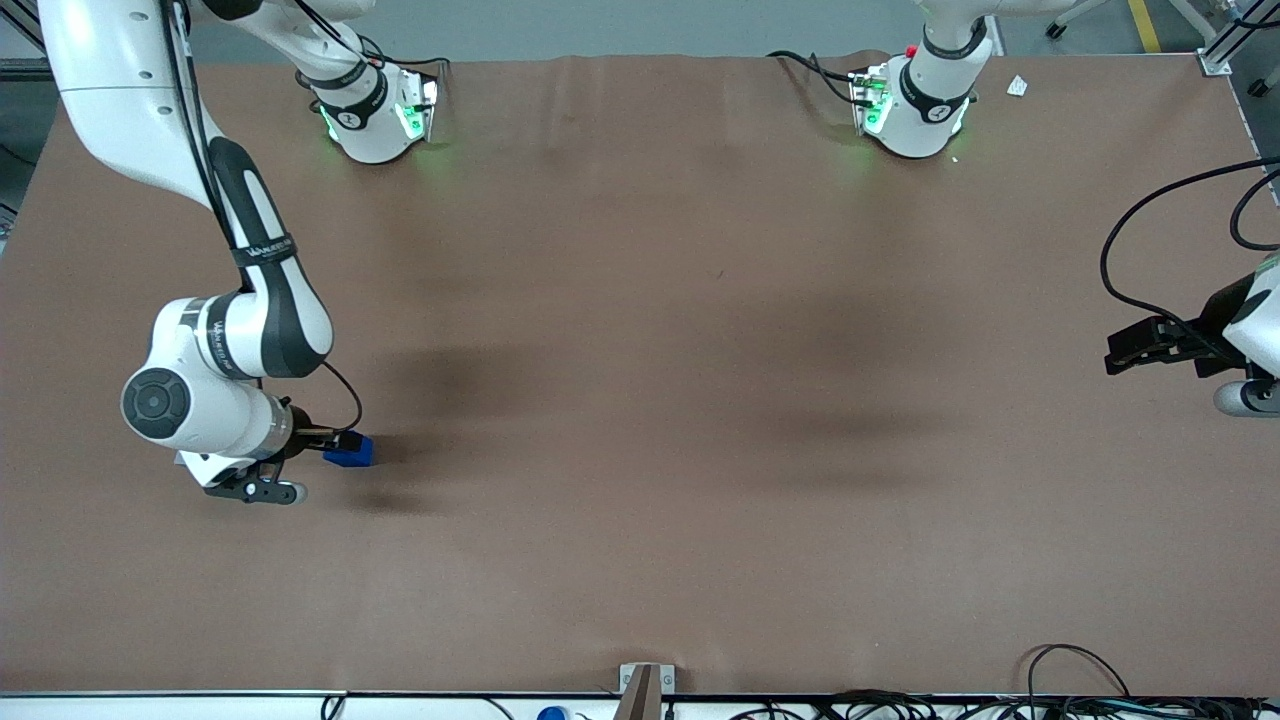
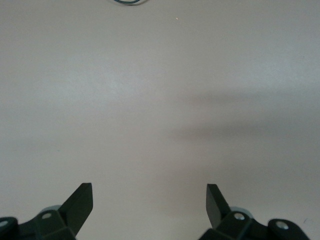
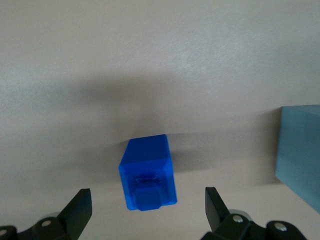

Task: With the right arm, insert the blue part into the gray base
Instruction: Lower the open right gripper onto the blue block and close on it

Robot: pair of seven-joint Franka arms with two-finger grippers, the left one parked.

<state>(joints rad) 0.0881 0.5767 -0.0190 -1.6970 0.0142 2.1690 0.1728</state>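
Your claw [image 3: 145, 210] hangs wide open and holds nothing; in the wrist view its two fingers [image 3: 77, 207] stand well apart on either side of the blue part [image 3: 147, 172], neither one touching it. The part sits on the brown surface [image 1: 640, 400], squarely in the gap between the fingers and just ahead of the tips, notch up, so the move you need looks like a straight descent and a close, with little sideways correction. In the front view the claw [image 1: 300, 450] is low at the working arm's end, with the blue part [image 1: 350, 450] right at its tip. Farther out in the wrist view, a pale block [image 3: 300, 150] shows beside the part and apart from it; I take it for the gray base, though only one edge is visible and its recess cannot be seen.
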